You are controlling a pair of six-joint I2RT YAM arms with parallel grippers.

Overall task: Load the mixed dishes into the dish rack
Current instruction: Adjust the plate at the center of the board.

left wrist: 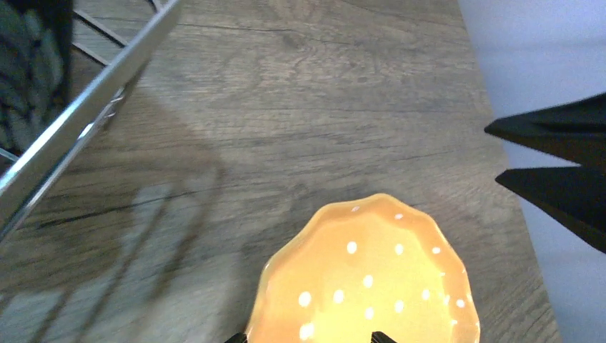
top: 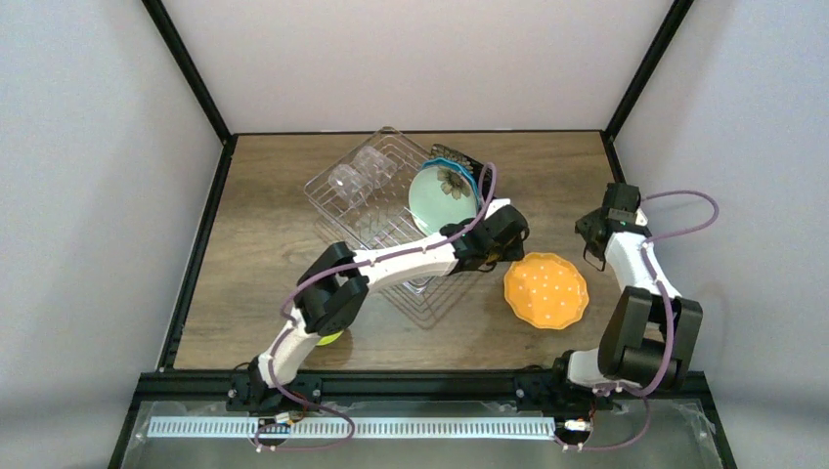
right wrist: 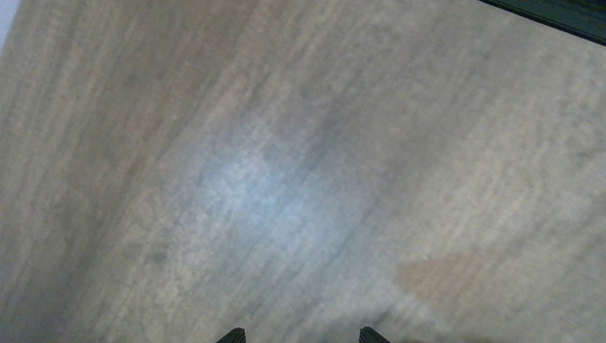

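Observation:
The silvery wire dish rack (top: pixel 364 223) sits mid-table; its rim shows in the left wrist view (left wrist: pixel 86 114). In it stand the mint flower plate (top: pixel 442 198), the teal plate (top: pixel 469 176) and the black floral plate (top: pixel 450 154), with clear glass (top: pixel 347 181) at the far left. The orange dotted plate (top: pixel 545 290) lies flat on the table right of the rack. My left gripper (top: pixel 512 254) is open and empty, just above the plate's far left edge. My right gripper (top: pixel 592 237) is open and empty over bare wood (right wrist: pixel 300 336). The yellow-green bowl (top: pixel 330 338) peeks out under my left elbow.
My left arm (top: pixel 391 262) reaches across the rack's near right corner. Two dark pointed shapes (left wrist: pixel 557 164) stand at the right edge of the left wrist view. Black frame rails (top: pixel 626 88) and grey walls bound the wooden table.

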